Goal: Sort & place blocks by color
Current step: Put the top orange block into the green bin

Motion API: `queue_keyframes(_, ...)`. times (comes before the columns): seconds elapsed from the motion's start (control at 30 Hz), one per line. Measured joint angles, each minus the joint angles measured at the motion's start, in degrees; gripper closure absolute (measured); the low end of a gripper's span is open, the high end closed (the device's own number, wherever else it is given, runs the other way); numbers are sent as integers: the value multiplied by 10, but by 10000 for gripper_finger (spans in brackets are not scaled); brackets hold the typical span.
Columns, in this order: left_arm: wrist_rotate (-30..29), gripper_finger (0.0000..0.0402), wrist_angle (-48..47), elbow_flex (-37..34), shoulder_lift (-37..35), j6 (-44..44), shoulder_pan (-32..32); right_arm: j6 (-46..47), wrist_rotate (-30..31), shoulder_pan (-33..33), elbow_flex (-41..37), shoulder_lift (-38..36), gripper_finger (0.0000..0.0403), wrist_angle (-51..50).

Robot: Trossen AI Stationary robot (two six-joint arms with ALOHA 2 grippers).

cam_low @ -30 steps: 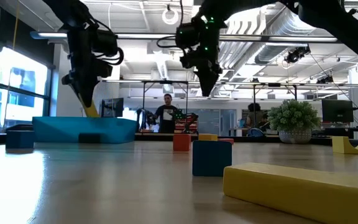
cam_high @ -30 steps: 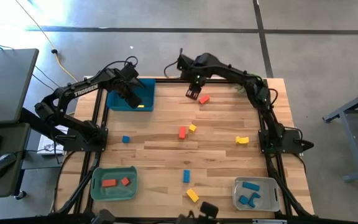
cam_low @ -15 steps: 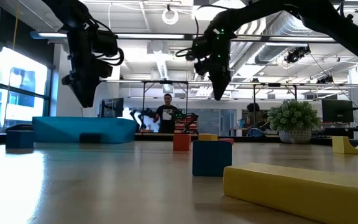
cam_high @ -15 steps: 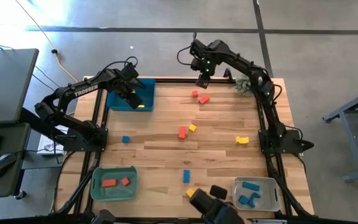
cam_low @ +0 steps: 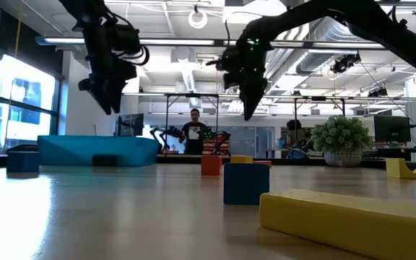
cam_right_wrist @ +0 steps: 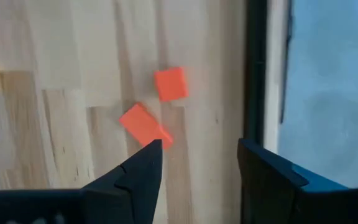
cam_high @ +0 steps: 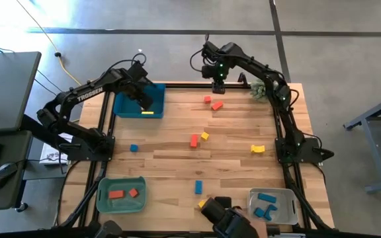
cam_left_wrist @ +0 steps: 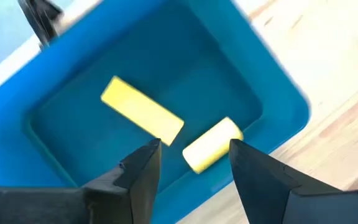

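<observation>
- Left end effector (cam_left_wrist: 191,163) wide, empty, over blue tray (cam_high: 127,106) w/ 2 yellow blocks (cam_left_wrist: 143,112) below.
- Right end effector (cam_right_wrist: 197,158) wide, empty; 2 red blocks (cam_right_wrist: 169,83) just beneath, unsorted.
- Green tray (cam_high: 104,198): 2 red; grey tray (cam_high: 253,198): blue ones.
- Approx 9 still loose on tabletop (cam_high: 243,132); roughly halfway.

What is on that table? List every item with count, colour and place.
blue tray: one, far left corner
yellow blocks in tray: two
green tray: one, near left corner
red-orange blocks in tray: two
grey tray: one, near right corner
blue blocks in tray: about three
loose red-orange blocks: three; two by the far edge, one mid-table
loose yellow blocks: three; mid-table, right side, near edge
loose blue blocks: two; left side, centre near
plant: one, green, far right corner
left gripper: open, over the blue tray
right gripper: open, above the far-edge red-orange pair
</observation>
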Motion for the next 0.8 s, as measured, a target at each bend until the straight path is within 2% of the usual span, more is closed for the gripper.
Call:
queue_keyframes(0.17, 22, 224, -1, 40, -3, 0, 0, -24, 3, 12, 0, 31, 208, -17)
queue_keyframes(0.3, 33, 224, -2, 65, -3, 0, 0, -28, 30, 26, 0, 57, 208, -30)
queue_keyframes(0.57, 32, 223, -2, 74, -3, 16, 0, 3, 40, 49, 0, 100, 208, -37)
queue_keyframes(0.8, 32, 226, -2, 74, -3, 26, 0, 37, 38, 52, -1, 110, 208, 30)
